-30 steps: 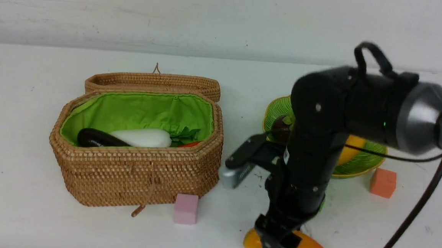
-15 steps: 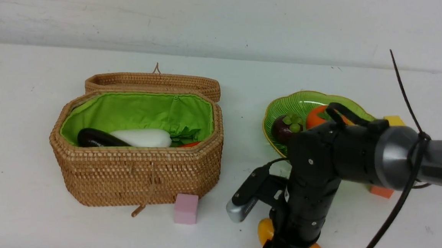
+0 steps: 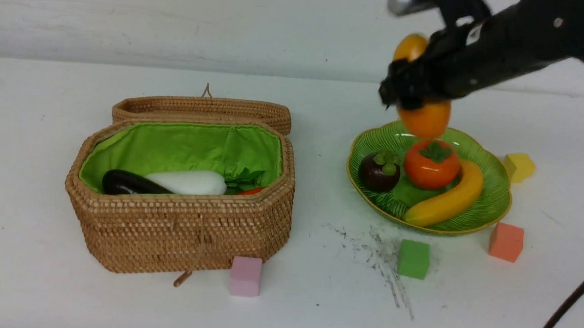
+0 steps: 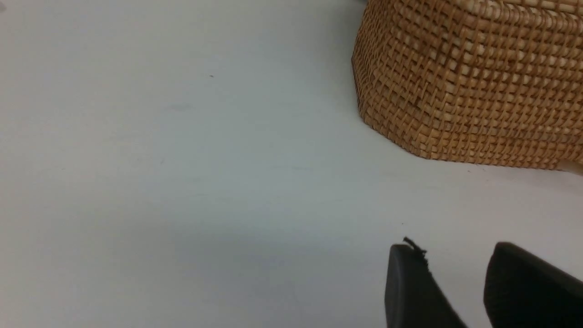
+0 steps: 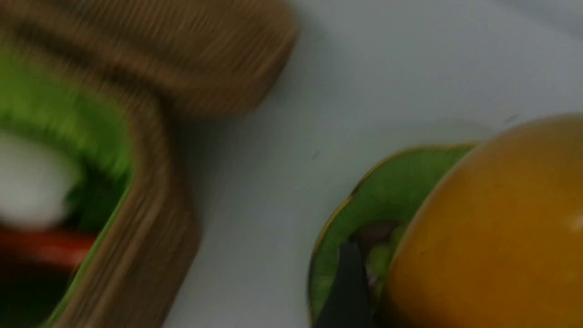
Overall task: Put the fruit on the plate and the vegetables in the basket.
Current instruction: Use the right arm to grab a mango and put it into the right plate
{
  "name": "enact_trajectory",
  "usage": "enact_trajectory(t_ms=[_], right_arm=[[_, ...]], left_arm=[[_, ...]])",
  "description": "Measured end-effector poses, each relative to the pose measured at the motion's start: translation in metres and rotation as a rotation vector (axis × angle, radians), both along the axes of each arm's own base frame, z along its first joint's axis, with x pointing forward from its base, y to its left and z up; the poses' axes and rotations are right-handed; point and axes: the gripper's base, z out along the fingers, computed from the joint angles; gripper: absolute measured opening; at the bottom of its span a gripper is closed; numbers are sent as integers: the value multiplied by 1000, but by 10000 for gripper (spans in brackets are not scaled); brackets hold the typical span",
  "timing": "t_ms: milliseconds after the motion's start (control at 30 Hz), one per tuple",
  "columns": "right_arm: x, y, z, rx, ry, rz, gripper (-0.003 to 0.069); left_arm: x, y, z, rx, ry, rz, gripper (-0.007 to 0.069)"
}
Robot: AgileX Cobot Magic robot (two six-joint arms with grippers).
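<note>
Hanging upper right of the front view: right gripper point(image 3: 418, 88) clamped across the mango point(image 3: 423, 116), directly above the plate point(image 3: 492, 206), just over the persimmon point(image 3: 431, 165). On the plate too: mangosteen point(image 3: 378, 172), banana point(image 3: 447, 199). Centre left: basket point(image 3: 181, 233), lid back, with eggplant point(image 3: 128, 183), radish point(image 3: 187, 182), carrot point(image 3: 252, 190). Lower right of its wrist view: left gripper point(image 4: 460, 291), slightly apart, empty, above the counter point(image 4: 182, 182). Half a second earlier: mango down at bottom edge, on the counter, now lifted; green cube point(image 3: 413, 259) uncovered.

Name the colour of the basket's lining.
Bright green lining inside the brown basket; clearest in the front view.
</note>
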Motion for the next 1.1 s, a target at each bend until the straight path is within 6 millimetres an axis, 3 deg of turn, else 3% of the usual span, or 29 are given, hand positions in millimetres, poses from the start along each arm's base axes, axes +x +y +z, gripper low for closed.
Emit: enact_trajectory(t_ms=[100,200,300,367,500,567,667,1100], right_arm=[[34,-25,-14,72,10,-126,542],[67,-50,-51,116,95,-235,542],[82,-67,-81,171,202,-303,542],[83,-67,-94,171,274,-290,542],[77,-56,-100,88,324,-140,542],[69,-35,-101,-34,318,71,542],[62,-20,-103,-101,325,203,542],[67,-19,-124,-110,374,164,545]], left_arm=[[0,0,0,0,0,0,239],[0,0,0,0,0,0,239],[0,0,0,0,0,0,239],[0,0,0,1,0,0,239],[0,0,0,1,0,0,239],[0,0,0,1,0,0,239],[0,0,0,1,0,0,239],[0,0,0,1,0,0,239]])
